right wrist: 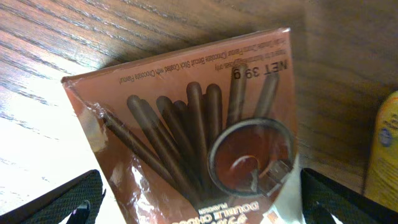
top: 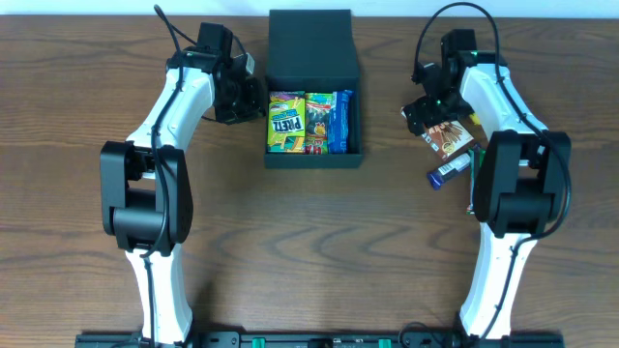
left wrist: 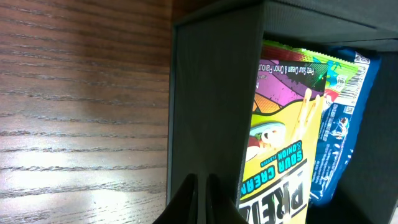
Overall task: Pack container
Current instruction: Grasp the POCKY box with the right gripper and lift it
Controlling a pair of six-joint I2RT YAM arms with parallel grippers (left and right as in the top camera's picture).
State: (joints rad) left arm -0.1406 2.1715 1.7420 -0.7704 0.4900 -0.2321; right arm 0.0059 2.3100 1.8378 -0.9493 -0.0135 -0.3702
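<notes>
Three packets [top: 317, 123] (side by side) in container [top: 311, 48]

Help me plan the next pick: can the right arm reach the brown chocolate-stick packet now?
Yes: the right gripper already holds the brown packet, and nothing covers it.

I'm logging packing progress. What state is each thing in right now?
dark matte square cardboard container: lid open, three packets inside.
yellow-green Pretz packet: inside container, left side.
blue packet: inside container, at its right wall.
brown chocolate-stick packet: off the table, held in the right gripper.
left gripper: shut, empty, beside the container's left wall.
right gripper: holding the brown packet.
</notes>
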